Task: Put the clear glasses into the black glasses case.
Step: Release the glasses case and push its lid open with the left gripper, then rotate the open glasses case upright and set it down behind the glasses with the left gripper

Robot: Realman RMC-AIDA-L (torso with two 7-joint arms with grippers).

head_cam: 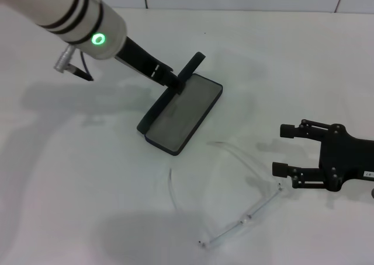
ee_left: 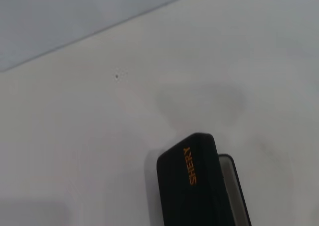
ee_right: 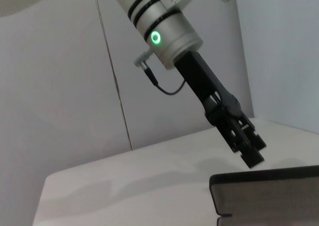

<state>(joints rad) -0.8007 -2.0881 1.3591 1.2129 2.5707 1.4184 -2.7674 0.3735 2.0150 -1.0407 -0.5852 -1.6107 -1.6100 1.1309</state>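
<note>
My left gripper (head_cam: 175, 81) is down at the slim black hinged glasses case (head_cam: 182, 114), which lies open near the middle of the white tabletop (head_cam: 70, 177), its grey-lined tray flat and its lid standing up. My left fingers (ee_right: 247, 145) are open at the lid's edge; they do not pinch it. My left wrist camera shows the lid's black outer face with orange lettering. The clear, colourless plastic glasses (head_cam: 234, 192) lie unfolded on the tabletop, near its front edge, apart from the case. My right gripper (head_cam: 286, 150) hovers by the right edge, fingers spread wide and holding nothing, just beside the glasses' hinge.
</note>
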